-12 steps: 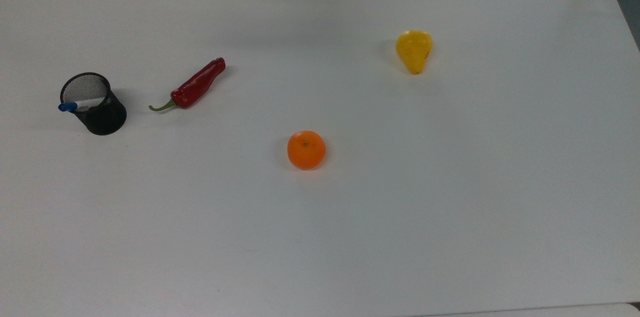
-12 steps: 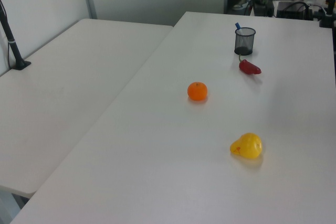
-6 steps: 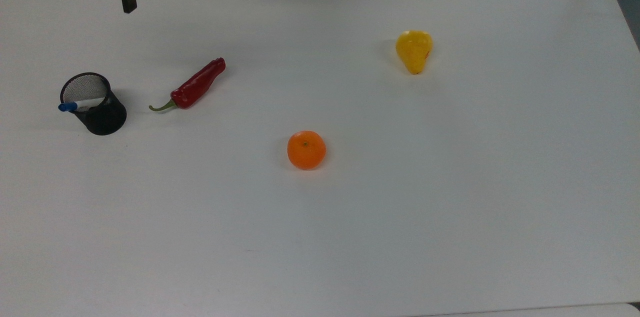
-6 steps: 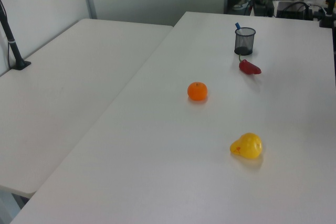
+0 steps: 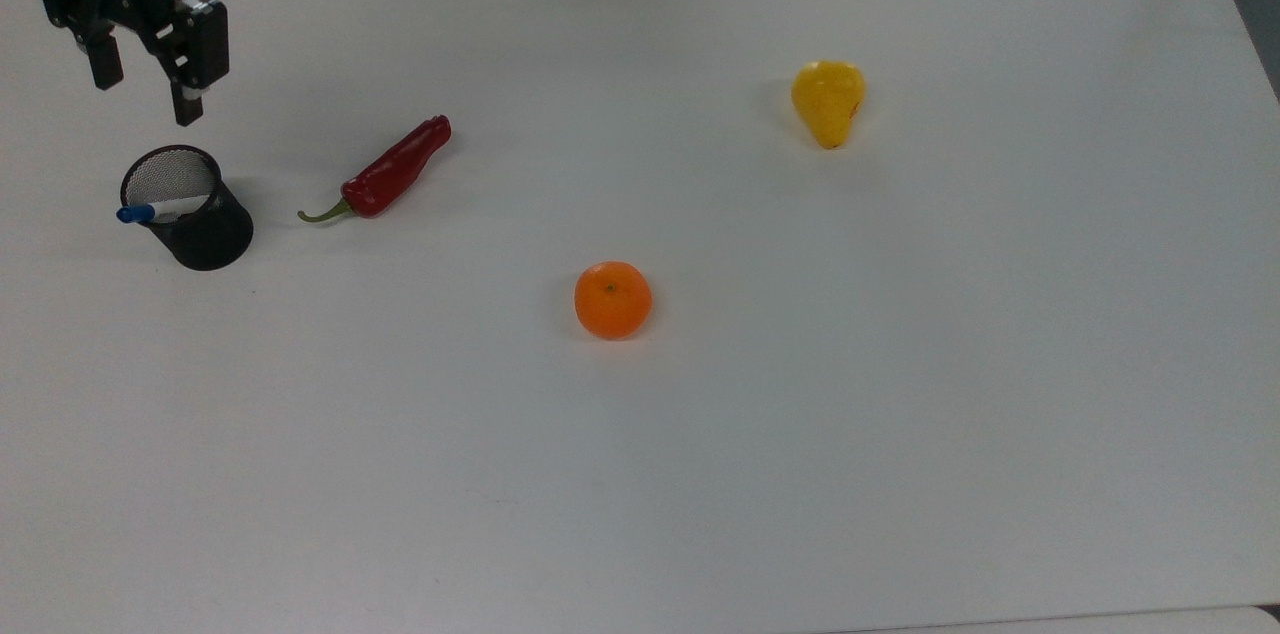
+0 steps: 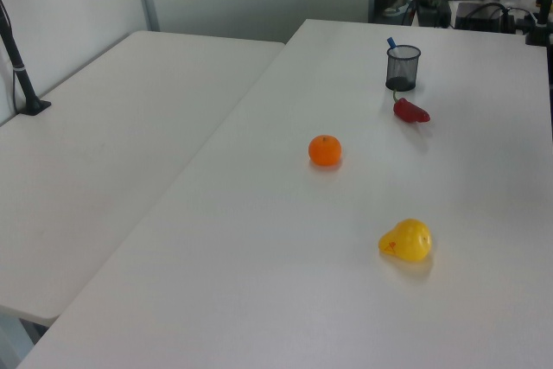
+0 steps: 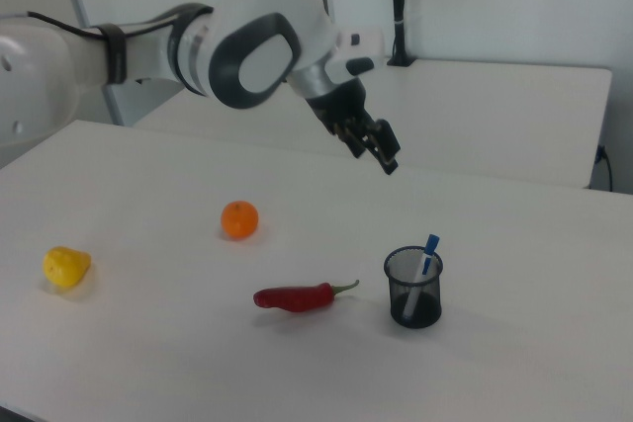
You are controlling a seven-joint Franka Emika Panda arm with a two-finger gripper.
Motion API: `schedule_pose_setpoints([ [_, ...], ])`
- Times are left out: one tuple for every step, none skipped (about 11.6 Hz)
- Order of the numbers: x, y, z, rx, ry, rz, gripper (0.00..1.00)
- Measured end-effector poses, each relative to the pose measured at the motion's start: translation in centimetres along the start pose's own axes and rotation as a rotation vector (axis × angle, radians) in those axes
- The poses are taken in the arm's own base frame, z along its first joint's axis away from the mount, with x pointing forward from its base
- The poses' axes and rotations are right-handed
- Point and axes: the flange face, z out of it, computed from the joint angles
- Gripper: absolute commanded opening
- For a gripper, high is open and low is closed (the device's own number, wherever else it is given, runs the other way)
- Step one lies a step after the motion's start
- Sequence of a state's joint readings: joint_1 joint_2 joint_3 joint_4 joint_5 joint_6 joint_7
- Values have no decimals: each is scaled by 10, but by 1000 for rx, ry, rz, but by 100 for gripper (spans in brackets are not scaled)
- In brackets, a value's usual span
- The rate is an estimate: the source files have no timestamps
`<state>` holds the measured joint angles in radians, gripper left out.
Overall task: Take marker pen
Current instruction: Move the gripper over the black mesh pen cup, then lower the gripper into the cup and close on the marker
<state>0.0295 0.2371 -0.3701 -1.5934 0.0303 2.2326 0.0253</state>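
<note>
No readable text, brand, number or sign anywhere. Gripper (image 5: 146,97) body carries small pale lettering in top view, too small to read. Marker pen (image 5: 160,210) shows no legible label.

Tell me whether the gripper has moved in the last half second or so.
Yes. In the top view the gripper has come down the picture toward the black mesh cup that holds the marker pen, and now hangs open, apart from its rim.
</note>
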Motion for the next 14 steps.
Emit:
schedule_pose_setpoints([
  [0, 5, 14, -10, 6, 5, 68],
  [0, 9, 25, -20, 10, 10, 63],
  [0, 15, 37, -30, 11, 17, 63],
  [-1, 19, 44, -36, 12, 21, 63],
  [-1, 22, 51, -42, 14, 24, 62],
  [-1, 24, 58, -47, 18, 25, 60],
  [-1, 25, 66, -52, 22, 25, 60],
  [-1, 26, 73, -57, 24, 25, 60],
  [-2, 27, 79, -61, 23, 25, 60],
  [-3, 28, 85, -65, 22, 25, 60],
  [-4, 29, 90, -68, 17, 26, 60],
  [-5, 30, 96, -72, 9, 26, 60],
  [-6, 30, 101, -74, 2, 25, 60],
  [-7, 30, 106, -76, -3, 23, 60],
])
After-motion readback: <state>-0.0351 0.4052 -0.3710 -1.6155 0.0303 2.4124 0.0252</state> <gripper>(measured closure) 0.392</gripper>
